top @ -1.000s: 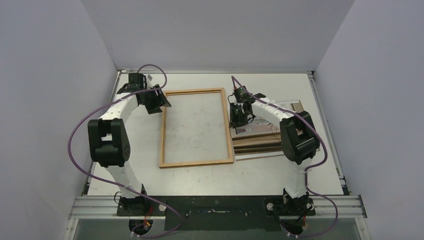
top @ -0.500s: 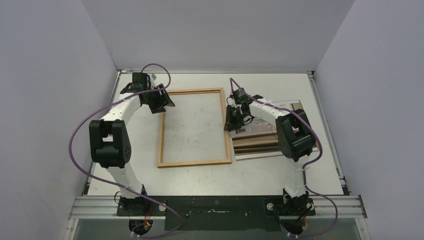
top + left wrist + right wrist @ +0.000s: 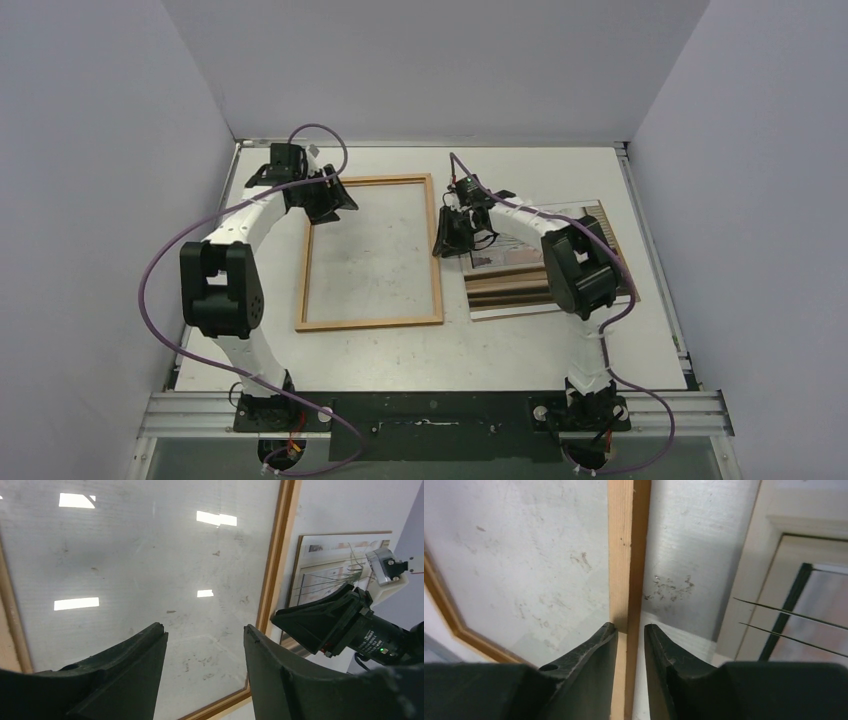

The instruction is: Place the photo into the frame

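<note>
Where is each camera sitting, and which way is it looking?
Top external: high behind the bases, looking down at the table; the left arm and right arm show whole.
Left wrist: on the left arm, facing down across the frame; the left gripper shows, fingers open.
Right wrist: on the right arm, facing down along one frame rail; the right gripper straddles it.
Shared: every view shows the frame and photo; the left wrist view also catches the right gripper.

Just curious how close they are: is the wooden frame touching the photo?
Apart. The top view shows a strip of bare table between the frame and the photo. The right wrist view shows the same gap beside the frame's rail.
</note>
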Available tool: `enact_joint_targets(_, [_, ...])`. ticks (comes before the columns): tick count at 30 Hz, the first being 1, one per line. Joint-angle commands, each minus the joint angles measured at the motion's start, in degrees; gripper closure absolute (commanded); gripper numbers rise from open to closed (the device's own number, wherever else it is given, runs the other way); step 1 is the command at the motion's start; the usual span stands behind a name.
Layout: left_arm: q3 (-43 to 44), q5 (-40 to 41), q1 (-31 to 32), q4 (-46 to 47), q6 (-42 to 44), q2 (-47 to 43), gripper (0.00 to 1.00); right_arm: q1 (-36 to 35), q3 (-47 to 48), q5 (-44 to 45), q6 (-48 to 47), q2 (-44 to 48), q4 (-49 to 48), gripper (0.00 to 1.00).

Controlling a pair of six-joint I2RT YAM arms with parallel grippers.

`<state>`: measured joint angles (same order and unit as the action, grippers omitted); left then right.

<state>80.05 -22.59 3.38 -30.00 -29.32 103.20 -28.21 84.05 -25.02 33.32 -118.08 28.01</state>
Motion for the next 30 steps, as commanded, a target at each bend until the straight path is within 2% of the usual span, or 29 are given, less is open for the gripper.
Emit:
enact_joint_targets(1, [0.01, -5.56, 2.64, 6.82, -5.56, -2.82, 0.44, 1.46, 2.05, 10.87, -0.95, 5.97, 1.2, 0.69])
enact_joint_targets(6, [-2.84, -6.95, 9.18, 16.34, -13.02, -3.02, 0.44, 7.49, -2.45, 18.63, 0.59, 15.27, 2.11, 0.58])
enact_joint_targets(10, [-2.48, -6.04, 15.22, 19.55, -16.07, -2.05, 0.43, 13.54, -4.86, 28.61, -1.79, 19.37, 8.6, 0.41])
enact_joint_targets(12, [-1.71, -4.9, 18.94, 19.82, -17.21, -0.56, 0.43, 16.48, -6.01, 33.86, -2.76, 20.64, 11.71, 0.27])
enact_joint_targets(16, [0.42, -1.18, 24.64, 19.0, -18.44, 3.18, 0.42, 23.02, -11.71, 36.9, -3.75, 22.7, 11.63, 0.11])
enact_joint_targets(20, [5.59, 2.11, 29.98, 15.77, -18.09, 7.94, 0.36, 27.99, -16.18, 37.46, -3.01, 23.82, 10.83, 0.08])
enact_joint_targets(24, [11.91, 8.06, 34.19, 8.65, -15.29, 12.74, 0.35, 31.34, -19.09, 37.0, -0.61, 23.74, 11.41, 0.07])
enact_joint_targets(30, [19.07, 13.45, 35.57, 2.63, -15.35, 19.28, 0.36, 33.48, -23.3, 32.47, 4.22, 22.65, 10.88, 0.14])
